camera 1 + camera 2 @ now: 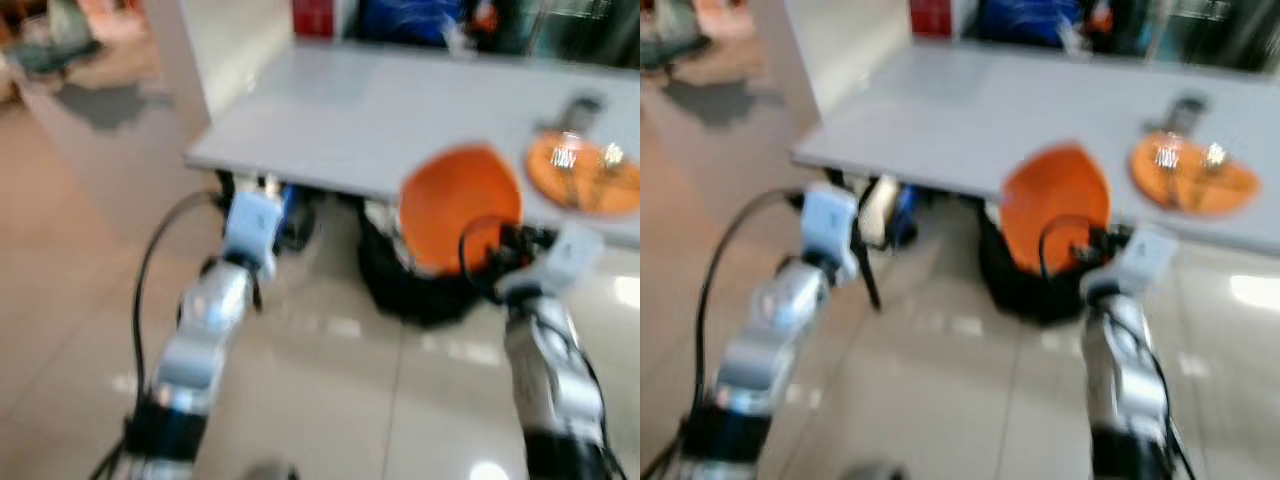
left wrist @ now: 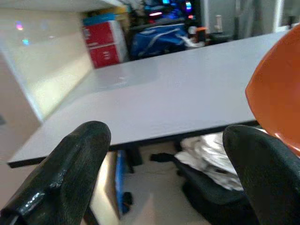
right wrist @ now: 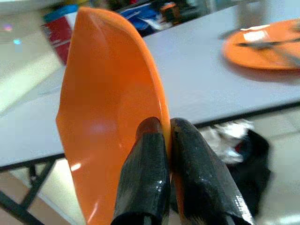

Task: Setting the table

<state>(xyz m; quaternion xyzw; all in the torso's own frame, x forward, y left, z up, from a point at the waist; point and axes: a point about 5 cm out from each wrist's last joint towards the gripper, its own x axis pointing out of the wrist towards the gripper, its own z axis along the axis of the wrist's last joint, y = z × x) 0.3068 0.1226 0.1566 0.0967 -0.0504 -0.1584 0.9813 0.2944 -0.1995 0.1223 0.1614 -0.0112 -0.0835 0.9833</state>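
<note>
My right gripper [image 3: 164, 129] is shut on the rim of an orange plate [image 1: 458, 205], held on edge in front of the near edge of a grey table [image 1: 400, 115]. In the right wrist view the orange plate [image 3: 108, 117] stands upright between the two black fingers. A second orange plate [image 1: 590, 172] with cutlery on it lies on the table at the right. My left gripper [image 2: 164, 154] is open with nothing between its fingers, level with the table's near edge; its arm [image 1: 215, 310] is raised on the left.
A black bag [image 1: 410, 280] with white cloth lies on the tiled floor under the table. A red box [image 2: 104, 44] and a blue bag [image 2: 157, 40] stand beyond the table's far side. A white wall or counter [image 1: 110, 130] runs along the left.
</note>
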